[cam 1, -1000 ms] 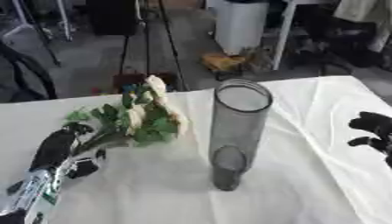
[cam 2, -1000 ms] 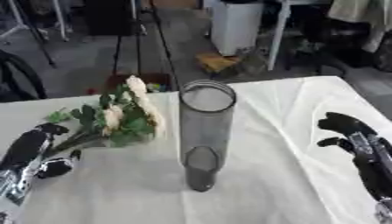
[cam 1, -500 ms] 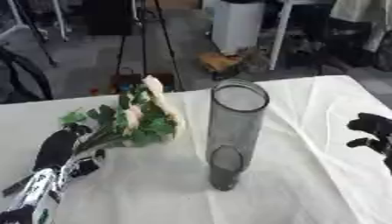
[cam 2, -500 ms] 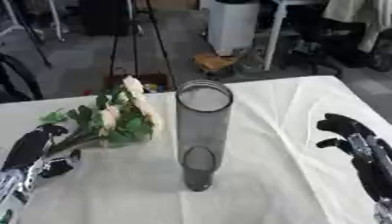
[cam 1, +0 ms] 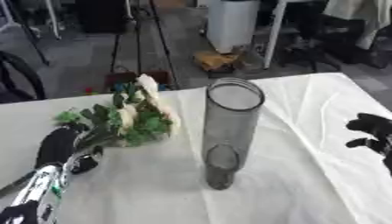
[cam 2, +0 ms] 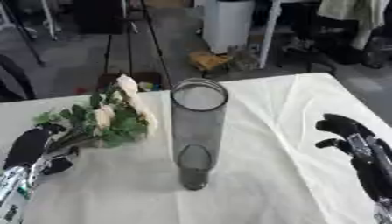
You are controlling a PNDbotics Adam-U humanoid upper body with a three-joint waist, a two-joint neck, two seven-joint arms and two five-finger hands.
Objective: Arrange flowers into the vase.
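At frame left, my left hand [cam 1: 60, 146] was still open around the flower stems [cam 1: 134, 118]; I should grasp and lift stems-down over the empty vase [cam 1: 228, 131]; right hand [cam 2: 348, 133] idle, relaxed.

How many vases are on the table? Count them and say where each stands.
1. The tall clear cylindrical vase stands upright near the middle of the white table, right of the flower bunch lying by the left hand. None looks hidden.
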